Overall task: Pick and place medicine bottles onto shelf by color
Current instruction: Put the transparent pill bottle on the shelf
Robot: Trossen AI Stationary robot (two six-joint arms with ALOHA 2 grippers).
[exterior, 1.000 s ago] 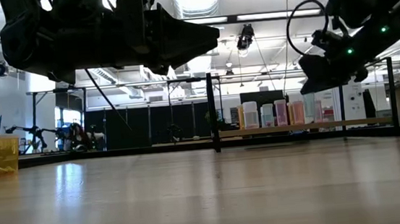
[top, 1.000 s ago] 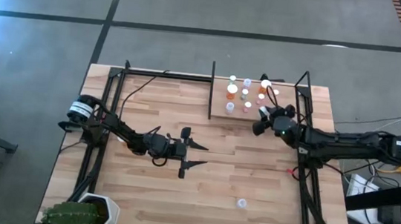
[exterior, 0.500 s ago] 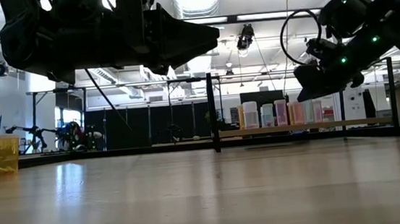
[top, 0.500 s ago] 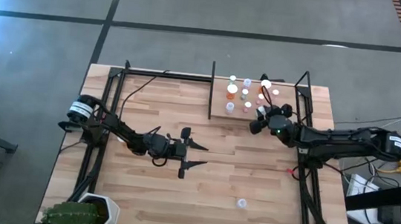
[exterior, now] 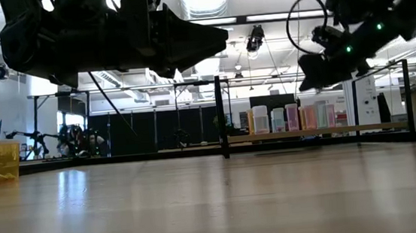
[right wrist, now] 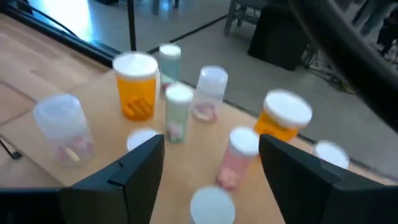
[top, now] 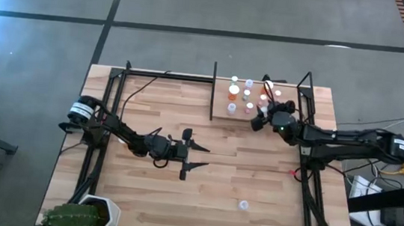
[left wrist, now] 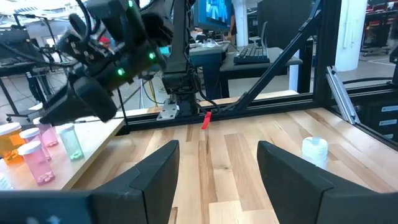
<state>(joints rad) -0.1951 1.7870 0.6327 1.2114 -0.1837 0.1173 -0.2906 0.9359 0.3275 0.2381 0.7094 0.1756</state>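
You are working over a wooden table [top: 202, 181] whose far right corner is the shelf [top: 220, 115], a light board fenced by thin black rods with a black divider bar [top: 213, 92] standing at its left edge. The right gripper [top: 260, 119] is hovering just above the near side of the shelf, its fingers spread with nothing between them. Below it the medicine bottles [right wrist: 180, 112] are standing in a loose group, and an orange bottle [right wrist: 137, 93] is rising at one side of the cluster with a second orange one across from it. The left gripper [top: 196, 154] is waiting near the table's middle, fingers spread and empty.

One white-capped bottle [top: 243, 205] is lying well apart on the near part of the table; its body colour is too small to read, so check it in the left wrist view before choosing a row.

To clear the step in hand well, lift the right gripper straight up before swinging toward you, because bottles are standing beneath the fingers. Watch the rod frame on the shelf's right side. The middle and near table are giving you open room, and the waiting left arm is sitting well clear of the stray bottle.
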